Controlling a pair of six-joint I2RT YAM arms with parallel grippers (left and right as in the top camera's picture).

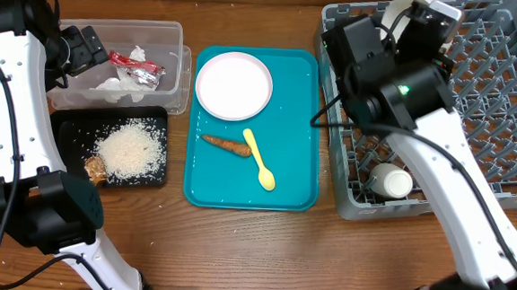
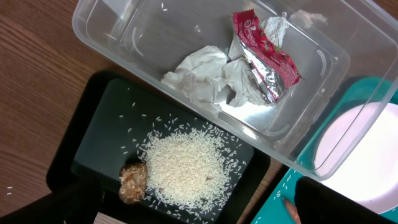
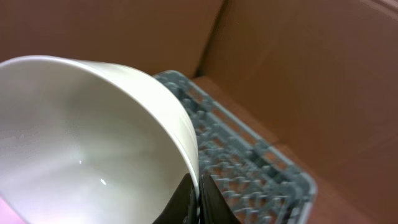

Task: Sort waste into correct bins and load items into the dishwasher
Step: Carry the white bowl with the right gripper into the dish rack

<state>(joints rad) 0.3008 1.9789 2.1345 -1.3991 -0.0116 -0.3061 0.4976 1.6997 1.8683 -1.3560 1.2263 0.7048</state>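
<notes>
Because the right gripper (image 3: 199, 194) has its fingers clamped on the rim of a white bowl (image 3: 81, 137), low in the middle of the wrist view, the step in hand looks to be setting that bowl into the grey dish rack (image 3: 249, 168) beneath it. To do it well, the bowl should probably go down on edge between two rows of pegs and be let go only once it leans steadily. A brown cardboard wall (image 3: 311, 74) stands close behind the rack and limits the reach. In the overhead view a small cup (image 1: 389, 181) sits at the rack's lower left, clear of the bowl. Left of the rack, a teal tray (image 1: 293, 165) holds a flat plate (image 1: 233, 85), a carrot stick (image 1: 227, 144) and a yellow spoon (image 1: 260, 159), none yet sorted. At upper left the left gripper (image 1: 83, 49) hangs by the clear tub (image 2: 124, 37); it is open. The tub holds a red wrapper (image 2: 264, 56) and white tissue (image 2: 205, 71). Below it, the black tray (image 2: 93, 130) carries rice (image 2: 186, 168) and a brown lump (image 2: 132, 182).
</notes>
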